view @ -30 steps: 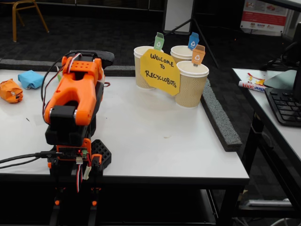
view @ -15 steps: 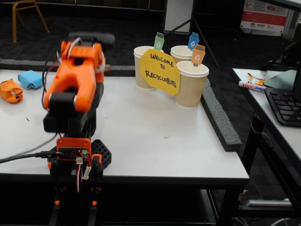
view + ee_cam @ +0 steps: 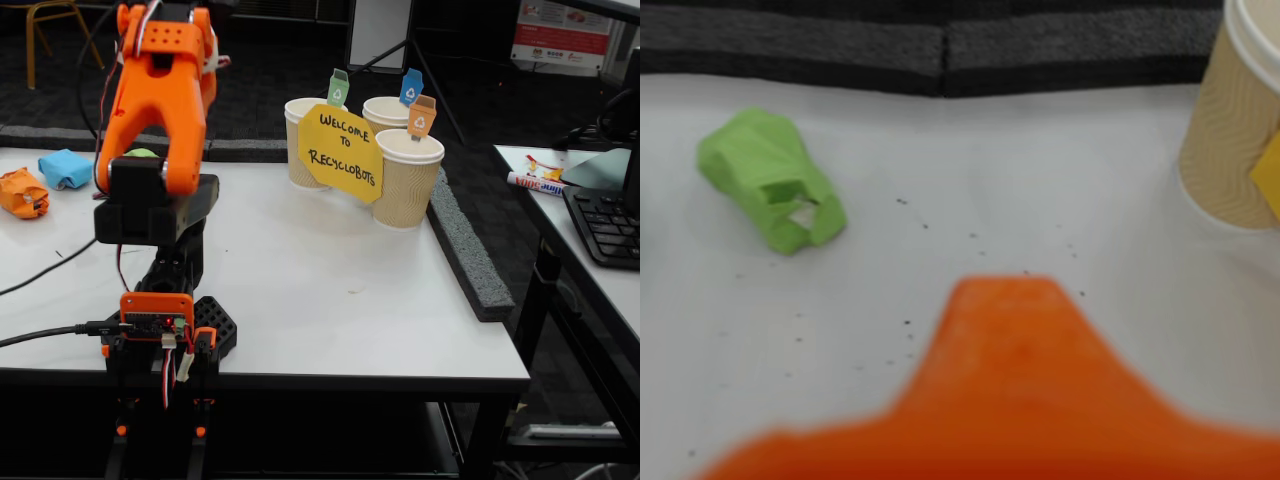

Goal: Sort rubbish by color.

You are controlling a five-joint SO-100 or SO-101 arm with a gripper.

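Observation:
A crumpled green paper ball lies on the white table at the upper left of the wrist view, ahead and left of my gripper. Only one blurred orange jaw shows there, with nothing on it. In the fixed view the green ball peeks out behind the orange arm. A blue paper ball and an orange one lie at the table's left. Three paper cups stand at the back, tagged green, blue and orange.
A yellow "Welcome to Recyclobots" sign leans on the cups. One cup stands at the wrist view's right edge. A dark foam strip borders the table's far side. Cables run off the arm base to the left.

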